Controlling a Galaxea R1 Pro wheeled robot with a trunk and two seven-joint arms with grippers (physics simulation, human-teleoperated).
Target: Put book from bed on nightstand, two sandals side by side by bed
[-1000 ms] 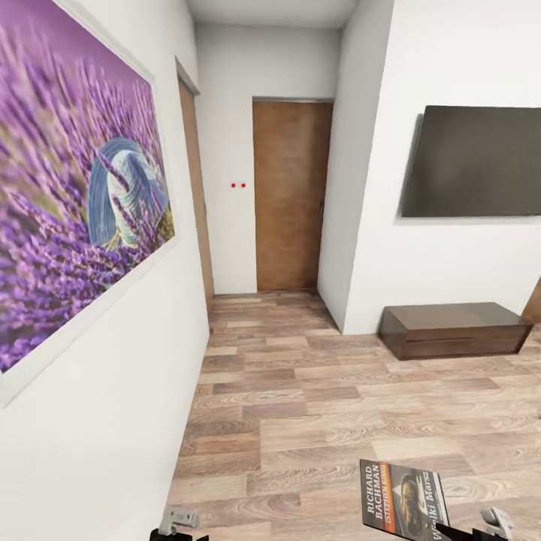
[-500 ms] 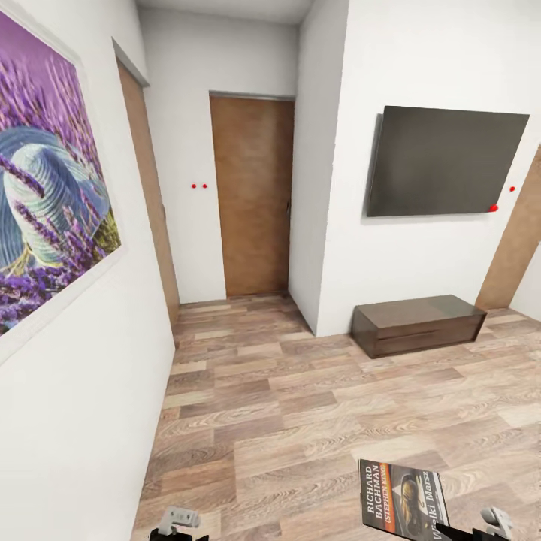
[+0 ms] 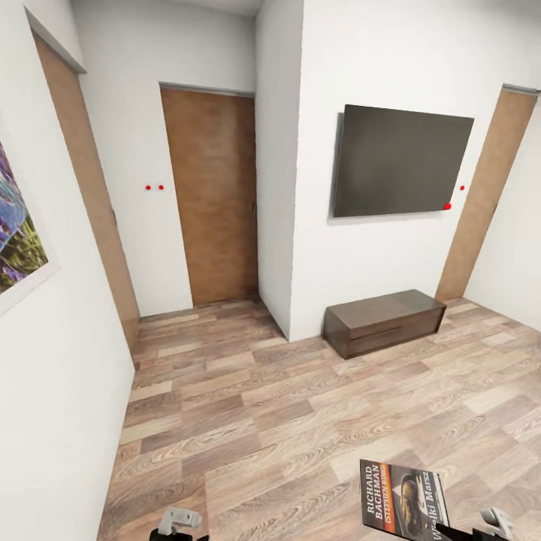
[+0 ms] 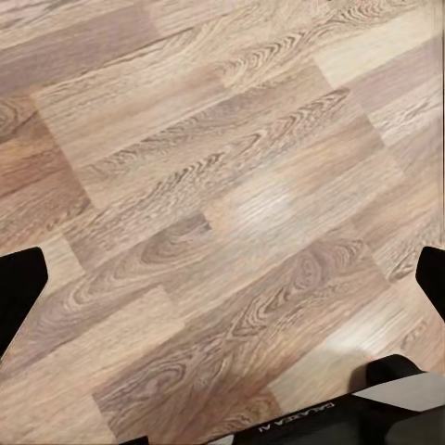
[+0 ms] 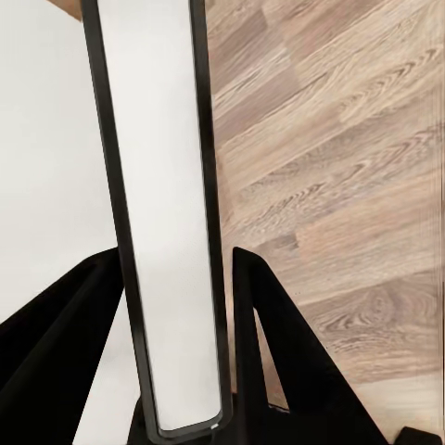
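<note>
Right pincer (image 5: 176, 324) around book (image 5: 158, 185)

Black-orange book (image 3: 403, 500) upright above wood floor (image 3: 263, 421)

Both arms sit low at the bottom edge of the head view. The right gripper (image 5: 176, 371) points down toward the floor, its two dark fingers (image 5: 278, 362) closed on either face of the book (image 5: 158, 185), which stands edge-on between them. The left gripper (image 4: 222, 306) also faces the floor, its dark fingertips (image 4: 19, 287) spread wide apart with nothing between them.
</note>
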